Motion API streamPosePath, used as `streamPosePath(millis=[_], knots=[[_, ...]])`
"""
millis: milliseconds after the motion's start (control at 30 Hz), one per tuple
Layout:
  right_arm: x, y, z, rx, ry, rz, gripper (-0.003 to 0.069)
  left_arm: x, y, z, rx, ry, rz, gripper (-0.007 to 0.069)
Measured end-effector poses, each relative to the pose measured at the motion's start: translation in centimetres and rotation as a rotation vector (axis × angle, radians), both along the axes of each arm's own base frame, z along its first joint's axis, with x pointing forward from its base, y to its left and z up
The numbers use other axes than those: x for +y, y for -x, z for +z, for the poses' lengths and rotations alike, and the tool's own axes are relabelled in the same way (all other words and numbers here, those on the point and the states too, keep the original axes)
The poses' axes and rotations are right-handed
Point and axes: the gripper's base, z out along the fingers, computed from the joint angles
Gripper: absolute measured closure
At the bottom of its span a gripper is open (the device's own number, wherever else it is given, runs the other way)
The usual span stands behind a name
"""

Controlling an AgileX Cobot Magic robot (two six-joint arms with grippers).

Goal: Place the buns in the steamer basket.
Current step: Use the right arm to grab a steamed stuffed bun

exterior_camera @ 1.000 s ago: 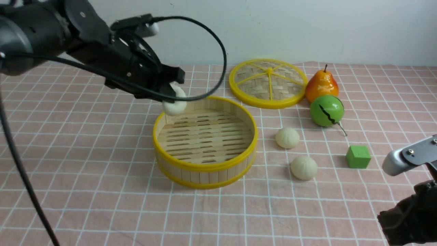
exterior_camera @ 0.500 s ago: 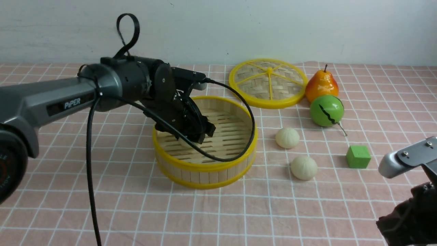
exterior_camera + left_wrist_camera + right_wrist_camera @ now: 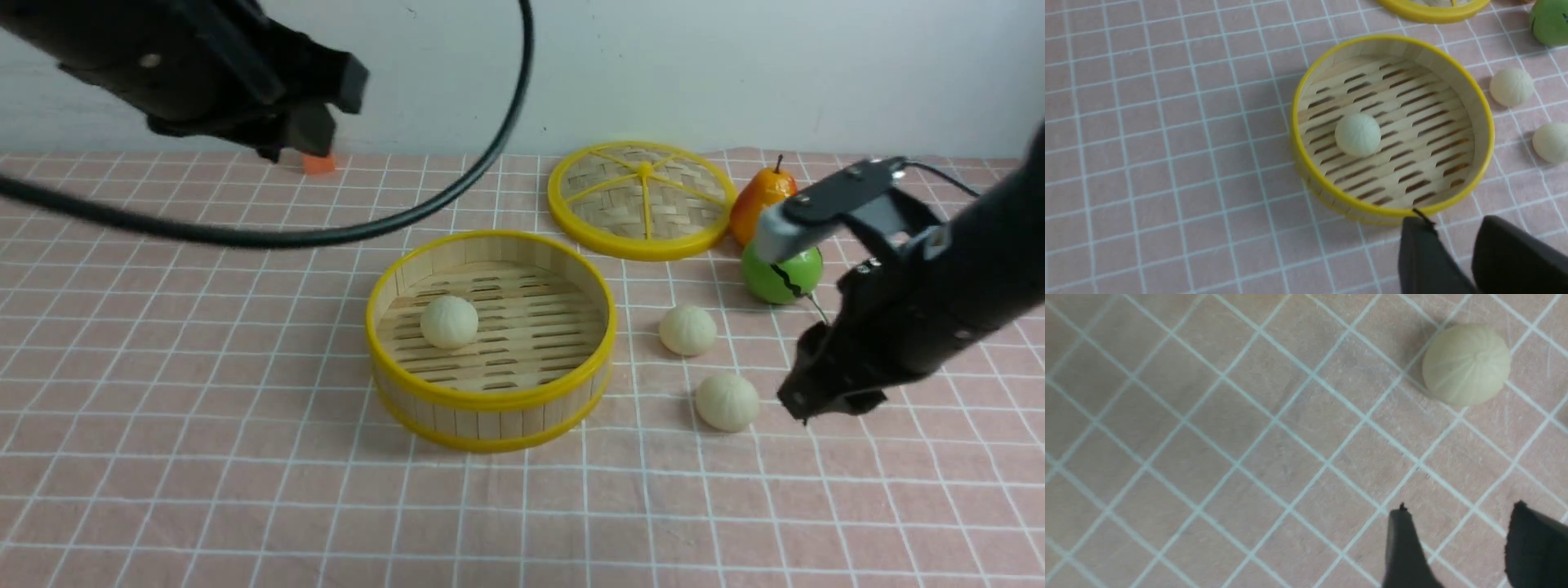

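Bun (image 3: 450, 322) seated in basket (image 3: 488, 399), two on table | right gripper (image 3: 1457, 526) jaws parted, empty, near close bun (image 3: 727, 402); left jaws narrowly parted | pickup in hand; lowering and centring required

so the robot's arms were pretty much all black, with chunky squarish blocks up front, a thick black cable looping off the left one, and a rounded silvery-grey piece plus little shiny screws on the right
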Motion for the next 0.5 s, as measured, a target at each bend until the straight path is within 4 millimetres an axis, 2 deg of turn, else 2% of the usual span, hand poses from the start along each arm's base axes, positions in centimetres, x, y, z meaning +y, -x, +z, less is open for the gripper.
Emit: streamPosePath(millis=[100,167,200,267,333,367,400,467,500], knots=[[1.3,-2.8,-2.4,0.016,0.103,-0.007,0.0224,1.5,3.1,-0.7,0.007,-0.023,0.01,0.0621],[1.9,-4.9,-4.1,0.009,0.155,-0.036,0.0209,2.4,5.1,-1.9,0.017,-0.037,0.021,0.0638],[2.0,-5.2,-4.2,0.008,0.156,-0.048,0.0207,2.5,5.2,-2.4,0.028,-0.042,0.024,0.0638],[2.4,-7.1,-5.6,0.008,0.182,-0.095,0.0209,3.7,7.3,-3.5,0.025,-0.056,0.051,0.0638],[2.7,-8.3,-6.8,0.023,0.187,-0.131,0.0228,5.1,9.2,-4.6,0.007,-0.089,0.102,0.0638],[2.8,-8.4,-6.9,0.025,0.187,-0.133,0.023,5.1,9.2,-4.8,0.01,-0.098,0.103,0.0638],[3.0,-8.9,-8.1,0.047,0.189,-0.142,0.0267,6.3,10.6,-5.3,-0.016,-0.111,0.16,0.0638],[3.1,-9.1,-8.6,0.057,0.19,-0.144,0.0294,6.8,11.2,-5.7,-0.026,-0.119,0.189,0.0638],[3.2,-9.2,-9.1,0.068,0.191,-0.147,0.0347,7.5,12.0,-6.3,-0.034,-0.138,0.23,0.0638]])
